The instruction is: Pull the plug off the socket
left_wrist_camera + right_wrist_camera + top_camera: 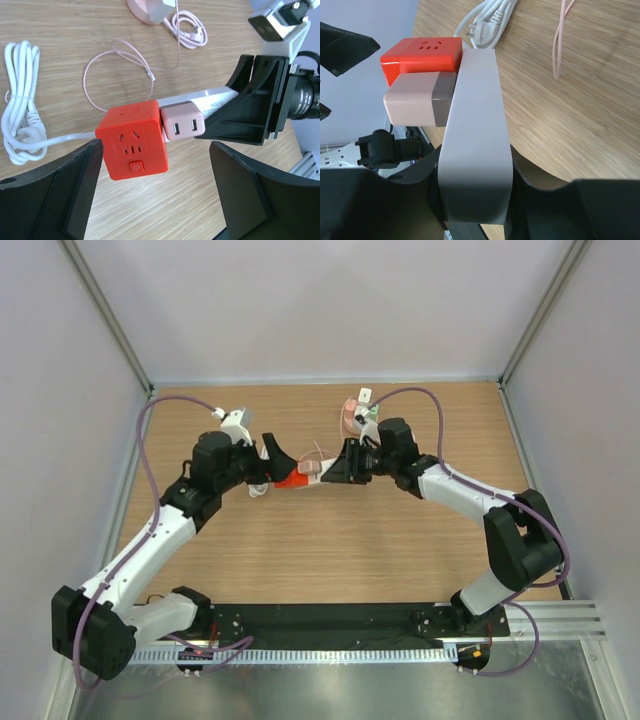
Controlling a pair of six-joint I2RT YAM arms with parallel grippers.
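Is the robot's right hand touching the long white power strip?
Touching. The right wrist view shows the right gripper shut on the white power strip, its black fingers pressed against both sides.

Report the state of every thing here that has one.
left gripper: open, either side of the red cube socket, not gripping.
right gripper: shut on the white power strip.
pink adapter: plugged into the strip's side.
white cord: coiled, its plug free.

R hand (475, 192) clamps white strip (475, 125); red cube (422, 57) & pink plug (412, 105) stuck on its left face, above counter (590, 110).
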